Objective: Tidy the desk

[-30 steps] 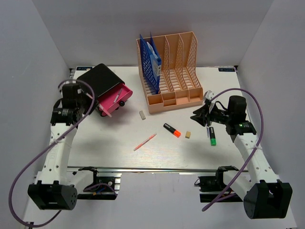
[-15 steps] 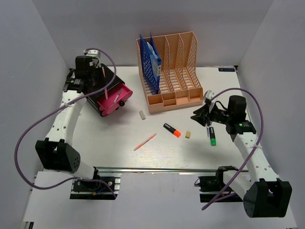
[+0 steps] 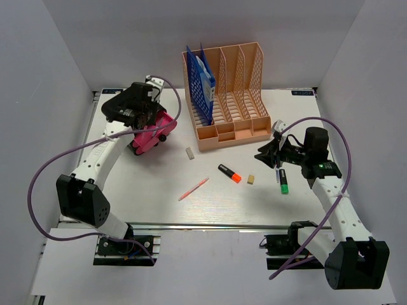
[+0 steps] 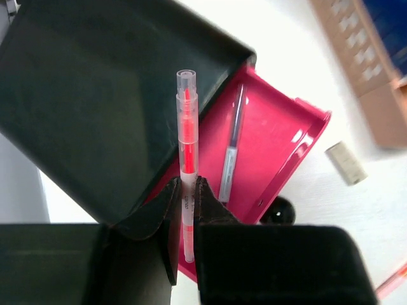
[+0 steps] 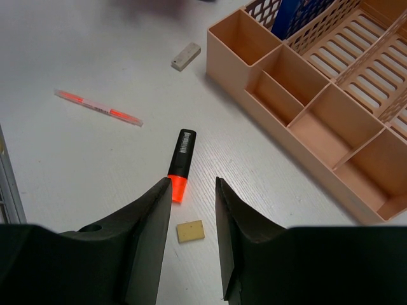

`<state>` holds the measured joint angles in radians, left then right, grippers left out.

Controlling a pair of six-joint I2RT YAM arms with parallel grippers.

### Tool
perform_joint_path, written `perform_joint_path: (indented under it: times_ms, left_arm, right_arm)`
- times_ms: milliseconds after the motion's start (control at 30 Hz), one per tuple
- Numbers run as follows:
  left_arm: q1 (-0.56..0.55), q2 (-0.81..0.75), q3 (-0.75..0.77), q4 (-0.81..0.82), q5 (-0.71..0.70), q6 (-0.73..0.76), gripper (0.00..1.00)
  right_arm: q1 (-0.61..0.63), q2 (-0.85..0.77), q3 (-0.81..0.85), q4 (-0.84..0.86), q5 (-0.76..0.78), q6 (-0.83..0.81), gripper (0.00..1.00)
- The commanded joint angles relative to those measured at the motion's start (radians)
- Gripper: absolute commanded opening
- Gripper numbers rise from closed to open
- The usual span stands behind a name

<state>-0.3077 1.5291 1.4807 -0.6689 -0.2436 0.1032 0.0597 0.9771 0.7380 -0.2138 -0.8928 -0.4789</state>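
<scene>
On the white desk [image 3: 159,197] a black box [image 4: 95,82] has its pink drawer [image 4: 280,146] pulled open, with a grey pen [image 4: 232,152] lying inside. My left gripper [image 4: 186,184] is shut on a clear pen with a red core [image 4: 186,127] and holds it over the drawer; in the top view this gripper [image 3: 147,113] is above the box. My right gripper [image 5: 193,184] is open and empty, hovering above an orange-tipped black highlighter [image 5: 180,155] and a small yellow eraser [image 5: 190,231].
A peach file rack [image 3: 235,121] with blue folders stands at the back centre. Loose on the desk are a red pen [image 3: 193,189], a grey eraser [image 3: 189,153] and a green highlighter [image 3: 282,181]. A metal rail runs along the near edge.
My left arm has swung from the desk's left edge up and right, carrying the pen over the black box to the pink drawer. The right arm has not moved.
</scene>
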Motion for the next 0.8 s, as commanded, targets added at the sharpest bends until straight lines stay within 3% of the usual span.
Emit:
perform_joint_path:
  times_ms: [0,133,300,400,433,500,600,633,767]
  left_arm:
    - [-0.025,-0.004,-0.051,0.009,-0.088,0.043,0.06]
    - [-0.036,-0.024,-0.106,0.057,-0.099,0.05,0.13]
    - [-0.045,-0.017,-0.092,0.072,-0.144,0.038,0.51]
    - [-0.054,-0.023,-0.048,0.077,-0.152,0.027,0.54]
    - [-0.063,-0.029,-0.034,0.084,-0.148,0.024,0.61]
    - [-0.064,-0.046,0.022,0.085,-0.135,0.018,0.62]
    - [-0.064,-0.088,0.113,0.06,-0.07,-0.028,0.58]
    - [-0.064,-0.113,0.121,0.055,-0.027,-0.06,0.43]
    - [-0.064,-0.294,-0.005,0.118,0.326,-0.141,0.1]
  right_arm:
    - [-0.004,0.005,0.003,0.016,-0.011,-0.006,0.4]
    - [-0.006,0.006,0.0,0.014,-0.012,-0.006,0.4]
    - [-0.008,0.009,0.0,0.014,-0.012,-0.007,0.4]
    - [-0.009,0.009,-0.002,0.014,-0.014,-0.007,0.4]
    - [-0.014,0.009,0.0,0.014,-0.015,-0.006,0.4]
    - [-0.014,0.011,-0.002,0.013,-0.018,-0.007,0.4]
    - [-0.014,0.014,-0.003,-0.016,-0.056,-0.061,0.45]
    - [-0.015,0.015,-0.006,-0.033,-0.073,-0.09,0.47]
    - [-0.006,0.021,-0.014,-0.171,-0.201,-0.326,0.5]
